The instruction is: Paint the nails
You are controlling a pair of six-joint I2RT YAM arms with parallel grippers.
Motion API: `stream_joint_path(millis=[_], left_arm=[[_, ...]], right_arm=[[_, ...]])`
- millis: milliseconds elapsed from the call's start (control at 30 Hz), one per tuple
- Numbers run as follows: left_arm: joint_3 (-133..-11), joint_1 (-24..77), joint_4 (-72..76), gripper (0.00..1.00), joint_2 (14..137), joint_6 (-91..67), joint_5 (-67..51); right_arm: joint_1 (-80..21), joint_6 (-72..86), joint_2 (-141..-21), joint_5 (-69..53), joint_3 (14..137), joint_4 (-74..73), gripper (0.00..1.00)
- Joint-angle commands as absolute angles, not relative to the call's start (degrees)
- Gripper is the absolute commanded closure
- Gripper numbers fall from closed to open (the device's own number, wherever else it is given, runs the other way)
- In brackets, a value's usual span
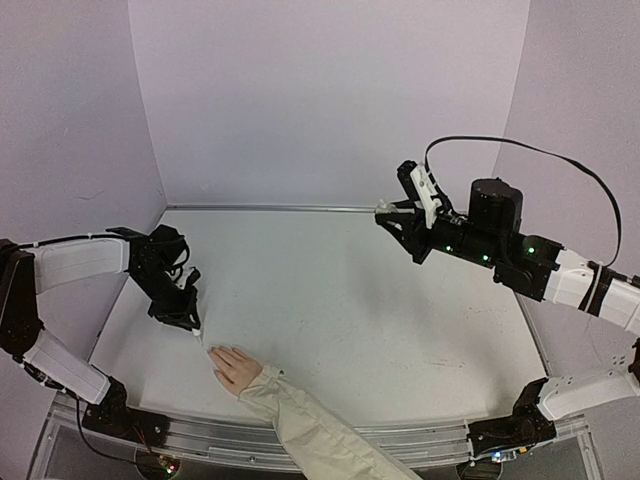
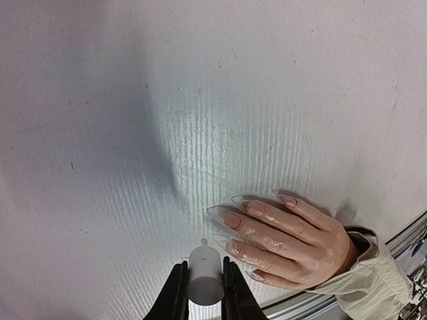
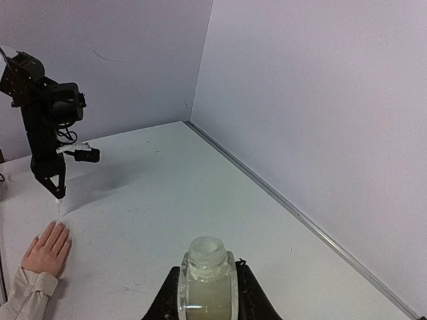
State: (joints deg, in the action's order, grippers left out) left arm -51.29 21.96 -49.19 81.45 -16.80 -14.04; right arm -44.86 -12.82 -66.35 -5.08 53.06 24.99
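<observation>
The pale pink hand (image 1: 236, 368) with a cream sleeve (image 1: 310, 430) lies flat at the near left of the table; it also shows in the left wrist view (image 2: 293, 237) and the right wrist view (image 3: 48, 248). Its long clear nails (image 2: 223, 215) point toward my left gripper. My left gripper (image 2: 203, 283) is shut on a white brush cap (image 2: 204, 275); the brush tip (image 2: 204, 241) sits just left of the nails, not clearly touching. In the top view that gripper (image 1: 190, 322) hovers just up-left of the fingertips. My right gripper (image 3: 207, 293) is shut on a small open clear bottle (image 3: 207, 283), held high at the far right (image 1: 400, 215).
The white table (image 1: 340, 300) is enclosed by pale walls; a metal rail (image 1: 400, 432) runs along the near edge. The left arm (image 3: 43, 127) stands over the hand in the right wrist view.
</observation>
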Motion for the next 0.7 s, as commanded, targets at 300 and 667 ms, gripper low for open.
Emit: stream_joint_path(millis=[300,667], left_arm=[[-53.30,22.24,-50.43,1.00,82.65,-15.19,-22.51],[-52.75,22.24,-48.77,1.00,84.46,-14.94,-20.46]], right_arm=[[-44.82,-12.75,-64.70,-4.97,53.53,27.89,1.00],[-44.82,-12.66,-64.60,-4.90,53.44,27.79,1.00]])
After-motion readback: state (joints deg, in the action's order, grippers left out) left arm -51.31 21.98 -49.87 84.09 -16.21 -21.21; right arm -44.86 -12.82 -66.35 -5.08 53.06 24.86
